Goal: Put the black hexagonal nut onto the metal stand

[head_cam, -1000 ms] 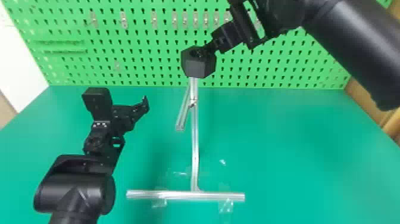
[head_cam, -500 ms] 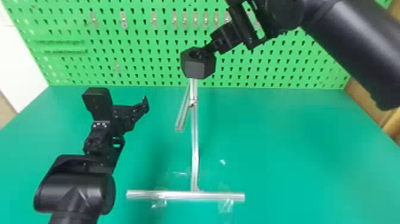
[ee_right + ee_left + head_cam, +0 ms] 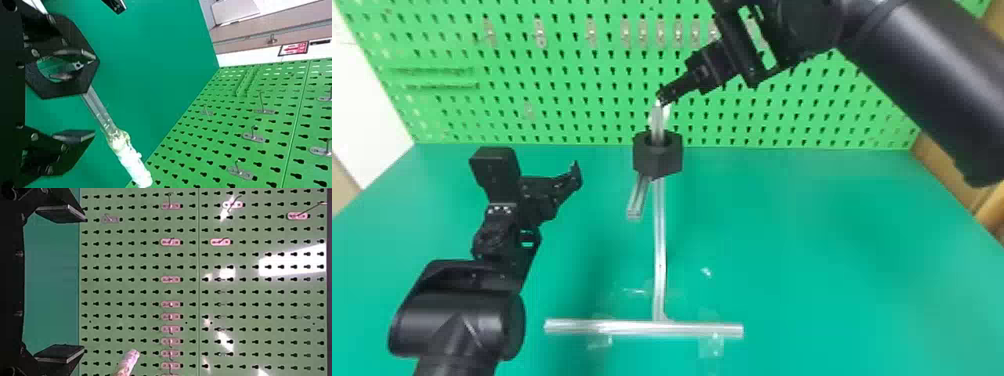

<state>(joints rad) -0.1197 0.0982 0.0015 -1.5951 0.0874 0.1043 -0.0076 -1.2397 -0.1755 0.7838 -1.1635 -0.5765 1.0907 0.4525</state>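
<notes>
Crossbar: lies [image 3: 692, 328] towards the near edge of the table [image 3: 807, 260], clear tape beside it.
Left gripper: fingers wide apart, nothing between [image 3: 74, 284]; it hangs over the left half of the table, nearer the left edge than the right gripper is.
Metal stand: its post [image 3: 659, 240] rises behind the crossbar, a short strut [image 3: 638, 197] angled off it.
Black hexagonal nut: around the stand's bar [image 3: 658, 159], below the pale tip [image 3: 659, 107], roughly level, the hole's axis running along the bar.
Right gripper: the nearer one to the nut, fingers spread and gripping nothing [image 3: 93, 96]; the nut lies just below its fingertips, which sit by the pale tip.
Next move: probably back off up and right, along the bar's line first, lest a finger catch the tip.
Pegboard: stands at the table's far edge [image 3: 572, 107].
</notes>
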